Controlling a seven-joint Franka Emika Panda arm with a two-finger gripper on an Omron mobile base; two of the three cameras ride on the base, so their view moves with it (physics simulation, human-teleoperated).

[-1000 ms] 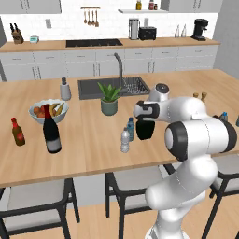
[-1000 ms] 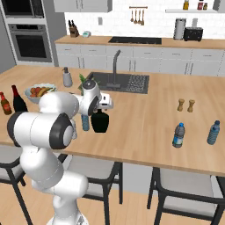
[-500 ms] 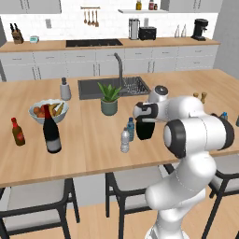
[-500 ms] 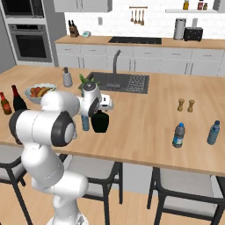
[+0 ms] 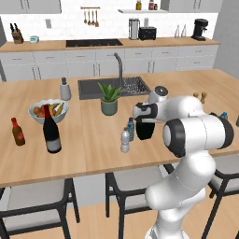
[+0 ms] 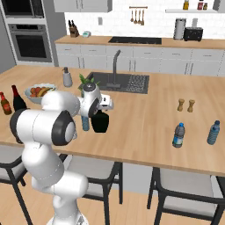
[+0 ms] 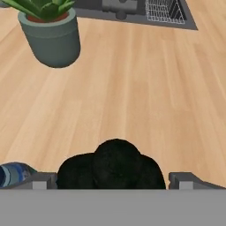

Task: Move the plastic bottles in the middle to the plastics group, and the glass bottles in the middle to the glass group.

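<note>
Hovering my gripper (image 7: 113,185) over the black bottle (image 5: 145,129), I have both fingers spread, one on each side of its neck, holding nothing. It stands just right of the two plastic bottles (image 5: 127,135), toward me from the potted plant (image 5: 109,98). Squat, glossy and round-shouldered, it could slip or tip into those neighbours if I close too high.

The squat bottle (image 5: 145,129) is plain black. One slim water bottle (image 5: 125,140) is whitish, its neighbour (image 5: 131,129) blue-tinted. The counter (image 5: 88,149) is pale wood grain.
</note>
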